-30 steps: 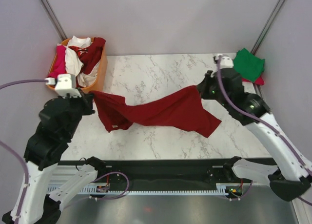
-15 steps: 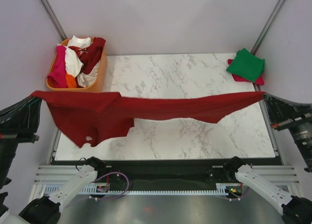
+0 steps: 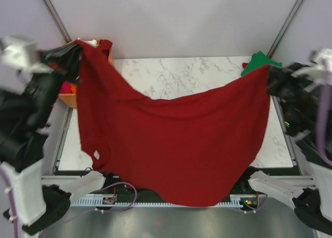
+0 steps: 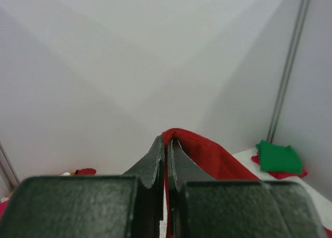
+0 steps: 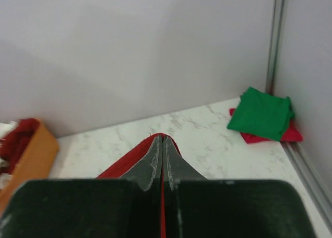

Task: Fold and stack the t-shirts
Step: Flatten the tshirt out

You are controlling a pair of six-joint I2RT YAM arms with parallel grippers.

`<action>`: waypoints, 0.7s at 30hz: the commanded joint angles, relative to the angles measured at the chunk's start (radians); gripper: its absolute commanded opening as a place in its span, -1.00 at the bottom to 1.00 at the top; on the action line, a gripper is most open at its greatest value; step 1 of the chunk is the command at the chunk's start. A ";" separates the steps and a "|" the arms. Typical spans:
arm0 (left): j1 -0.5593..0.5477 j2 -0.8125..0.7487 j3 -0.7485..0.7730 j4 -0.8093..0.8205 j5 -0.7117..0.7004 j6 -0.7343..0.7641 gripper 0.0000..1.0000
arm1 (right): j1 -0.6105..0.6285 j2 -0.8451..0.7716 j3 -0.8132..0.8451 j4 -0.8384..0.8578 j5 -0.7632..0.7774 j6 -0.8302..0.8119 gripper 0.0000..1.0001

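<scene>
Both jaws clenched on its upper corners, our left gripper [image 4: 166, 144] and right gripper [image 5: 162, 142] hang the dark red t-shirt [image 3: 171, 139] stretched left-to-right above the table [image 3: 171, 72], mostly hiding the orange basket [image 3: 69, 99] and partly the green t-shirt [image 3: 257, 61].

Wearing black joint housings over white lower shells on the left arm [image 3: 23, 113] and right arm [image 3: 301, 108], trailing purple cables [image 3: 323, 134], tapering into dark grey pincer fingers [image 4: 154, 163].

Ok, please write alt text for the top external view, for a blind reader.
A dark red t-shirt hangs spread between two robot arms, the left tool and the right tool each shut on an upper corner, hiding much of the marble table. An orange basket stands far left; a green t-shirt lies far right.
</scene>
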 commanded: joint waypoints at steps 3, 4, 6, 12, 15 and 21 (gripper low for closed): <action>0.060 0.427 0.020 0.106 -0.107 0.108 -0.95 | -0.139 0.303 -0.099 0.193 0.098 -0.064 -1.00; 0.131 0.495 0.032 0.107 -0.085 0.090 -0.96 | -0.209 0.393 -0.102 0.204 -0.046 -0.025 -1.00; 0.205 0.627 0.087 0.106 -0.033 0.039 -0.95 | -0.354 0.486 -0.136 0.268 -0.125 0.042 -1.00; 0.314 1.293 0.471 0.038 -0.010 -0.083 0.98 | -0.539 1.041 0.159 0.215 -0.212 0.115 0.27; 0.310 1.346 0.466 0.017 0.033 -0.104 0.99 | -0.544 1.230 0.388 0.055 -0.165 0.125 0.91; 0.322 1.171 0.408 0.018 0.011 -0.102 1.00 | -0.544 1.040 0.218 0.170 -0.235 0.113 0.96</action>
